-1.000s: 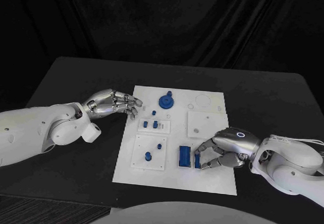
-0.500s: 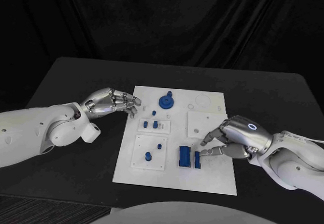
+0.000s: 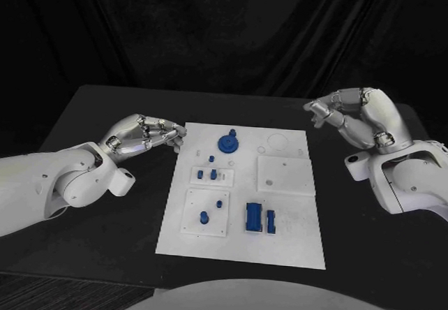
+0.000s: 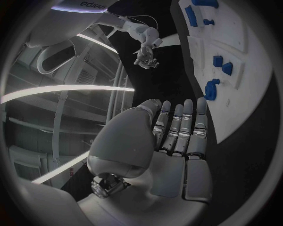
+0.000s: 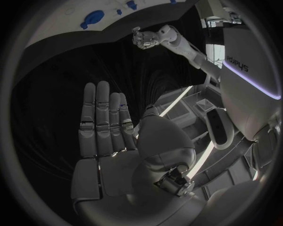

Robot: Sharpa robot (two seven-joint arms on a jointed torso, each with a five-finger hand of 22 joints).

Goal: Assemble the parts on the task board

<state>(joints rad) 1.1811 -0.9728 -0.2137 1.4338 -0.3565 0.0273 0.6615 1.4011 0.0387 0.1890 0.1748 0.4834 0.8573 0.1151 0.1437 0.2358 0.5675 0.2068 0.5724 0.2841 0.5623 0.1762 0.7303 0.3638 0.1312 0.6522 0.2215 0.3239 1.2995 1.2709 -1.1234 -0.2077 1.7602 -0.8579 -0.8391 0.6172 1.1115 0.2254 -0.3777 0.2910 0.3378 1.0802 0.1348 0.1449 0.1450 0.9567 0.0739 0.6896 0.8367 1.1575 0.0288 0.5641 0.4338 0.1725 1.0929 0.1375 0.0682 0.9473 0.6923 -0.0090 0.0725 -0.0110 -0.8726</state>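
Blue parts sit on the white task board (image 3: 241, 250) in the middle of the black bench (image 3: 105, 107): I count one round knobbed piece (image 3: 230, 140) near the far edge, one tiny stud (image 3: 206, 157) just below it, a pair of short pegs (image 3: 208, 173) in a small recess, two small pieces (image 3: 211, 209) in the lower left recess, and two upright bars (image 3: 259, 218), long axes running away from the robot, side by side. The left robot hand (image 3: 144, 135) hovers just beside the board's far left corner, fingers curled and grasping nothing, nearest the stud and the knobbed piece. The right robot hand (image 3: 355, 116) is raised well off to the board's far right, released and flat in its wrist view. Judging by reach, the left is better placed.
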